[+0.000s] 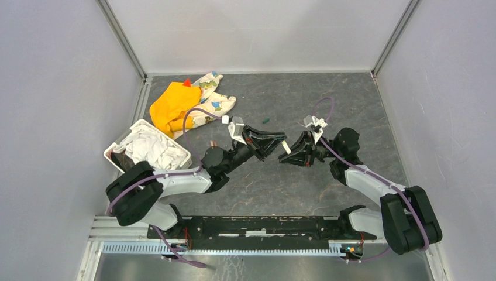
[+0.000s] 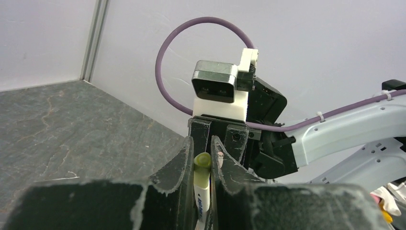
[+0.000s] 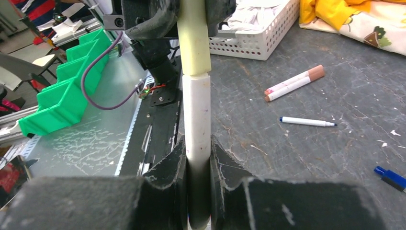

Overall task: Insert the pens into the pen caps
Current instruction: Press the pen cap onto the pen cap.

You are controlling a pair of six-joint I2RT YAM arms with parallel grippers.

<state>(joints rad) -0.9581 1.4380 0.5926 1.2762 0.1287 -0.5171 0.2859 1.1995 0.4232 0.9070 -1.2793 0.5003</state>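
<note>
My left gripper point(image 1: 277, 144) and right gripper point(image 1: 290, 153) meet tip to tip above the middle of the table. In the right wrist view, my right gripper point(image 3: 197, 143) is shut on a white pen barrel point(image 3: 197, 110). The barrel's far end sits in a cream pen cap point(image 3: 193, 45) that runs into the left gripper's jaws. In the left wrist view, my left gripper point(image 2: 202, 143) is shut on the cream-capped piece point(image 2: 202, 163), with a white printed section below it. A blue cap point(image 1: 266, 120) lies on the table behind the grippers.
Two brown-capped pens point(image 3: 294, 84) and a slim blue-tipped pen point(image 3: 306, 121) lie on the grey table. A white basket point(image 1: 114, 149) of white cloth stands at the left, with an orange cloth point(image 1: 169, 105) and a patterned cloth point(image 1: 213, 96) behind it. Green bins point(image 3: 62, 96) stand off the table.
</note>
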